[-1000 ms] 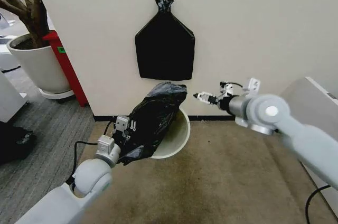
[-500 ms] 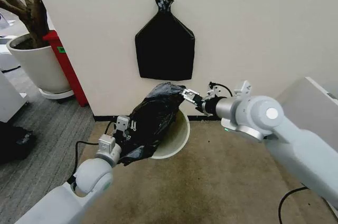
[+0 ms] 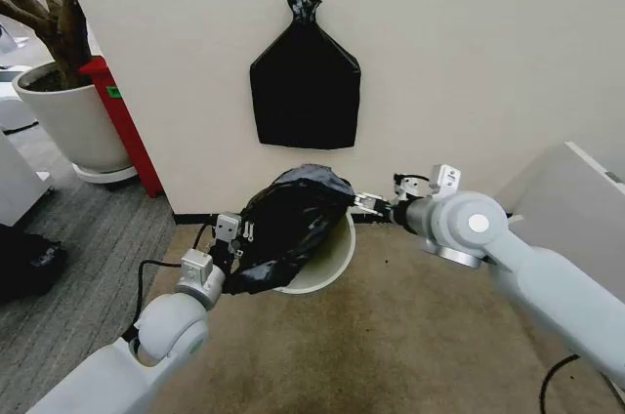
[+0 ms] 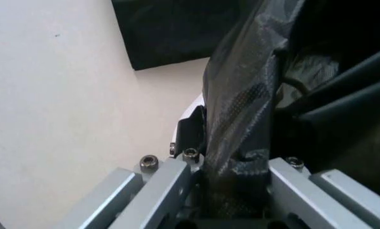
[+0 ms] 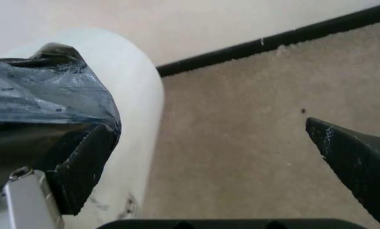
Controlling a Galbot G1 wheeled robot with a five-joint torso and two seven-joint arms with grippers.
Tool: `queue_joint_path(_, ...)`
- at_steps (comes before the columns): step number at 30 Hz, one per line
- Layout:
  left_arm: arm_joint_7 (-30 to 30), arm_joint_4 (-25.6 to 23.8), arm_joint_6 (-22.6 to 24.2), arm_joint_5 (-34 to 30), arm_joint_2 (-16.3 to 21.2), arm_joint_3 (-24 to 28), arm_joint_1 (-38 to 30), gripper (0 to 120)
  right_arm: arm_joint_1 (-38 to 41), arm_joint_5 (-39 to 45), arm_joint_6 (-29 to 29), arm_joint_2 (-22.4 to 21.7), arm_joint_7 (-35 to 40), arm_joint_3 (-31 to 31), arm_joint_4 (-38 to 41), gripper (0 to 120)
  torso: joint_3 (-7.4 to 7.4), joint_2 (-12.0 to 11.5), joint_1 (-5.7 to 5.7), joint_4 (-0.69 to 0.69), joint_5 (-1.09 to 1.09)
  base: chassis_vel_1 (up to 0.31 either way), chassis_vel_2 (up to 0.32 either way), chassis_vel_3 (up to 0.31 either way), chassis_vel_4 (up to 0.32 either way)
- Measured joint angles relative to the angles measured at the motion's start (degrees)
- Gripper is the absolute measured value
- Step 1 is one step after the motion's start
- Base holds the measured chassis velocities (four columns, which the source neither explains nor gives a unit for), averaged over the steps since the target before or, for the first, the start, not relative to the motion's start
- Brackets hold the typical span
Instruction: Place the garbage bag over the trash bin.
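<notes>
The cream-white trash bin (image 3: 327, 260) stands on the carpet against the wall. The glossy black garbage bag (image 3: 291, 222) lies bunched across the bin's left side and top. My left gripper (image 3: 232, 238) is shut on the bag's lower left edge; in the left wrist view the black film (image 4: 236, 143) is pinched in the left gripper (image 4: 235, 195). My right gripper (image 3: 367, 204) sits at the bin's right rim, just beside the bag. In the right wrist view the right gripper (image 5: 209, 162) is open wide, one finger (image 5: 81, 167) against the bag (image 5: 43, 105) and the bin wall (image 5: 136, 119).
A flat black bundle (image 3: 305, 82) with a knotted neck hangs on the wall above the bin. A large white plant pot (image 3: 66, 123) and a red stand (image 3: 125, 121) are at the left. A pale cabinet (image 3: 576, 189) stands at the right. Brown carpet (image 3: 391, 336) lies in front.
My right gripper reached in to the bag's top, then dropped down and right to the bin's rim. The bag now sits lower and spread farther right. The left gripper held still.
</notes>
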Motion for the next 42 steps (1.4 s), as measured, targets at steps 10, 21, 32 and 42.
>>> queue_joint_path(10,-0.46,-1.31,0.23,-7.16,0.03,-0.28,-0.09,1,-4.16,-7.15,-0.95,-1.45,-15.69,1.73,-4.23,100,0.0,0.0,0.0,0.01,0.02,0.0,0.0,0.0,0.0)
queue_joint_path(21,-5.43,-0.13,2.59,-19.01,-1.54,-0.59,-1.44,1,-7.52,-13.63,1.65,-4.33,-25.39,3.19,-1.07,100,0.0,0.0,0.0,-0.01,0.0,0.0,0.0,0.0,0.0)
queue_joint_path(32,-7.19,1.4,2.86,-25.59,-2.44,-0.58,-2.92,1,-8.27,-10.95,4.7,-3.16,-16.56,8.7,0.97,100,0.0,0.0,0.0,0.0,0.0,0.0,0.0,0.0,0.0)
queue_joint_path(42,-6.24,1.51,2.61,-26.22,-1.86,-0.06,-3.69,1,-10.53,-9.29,4.16,-2.67,-20.28,8.87,1.22,100,0.0,0.0,0.0,0.0,0.0,0.0,0.0,0.0,0.0)
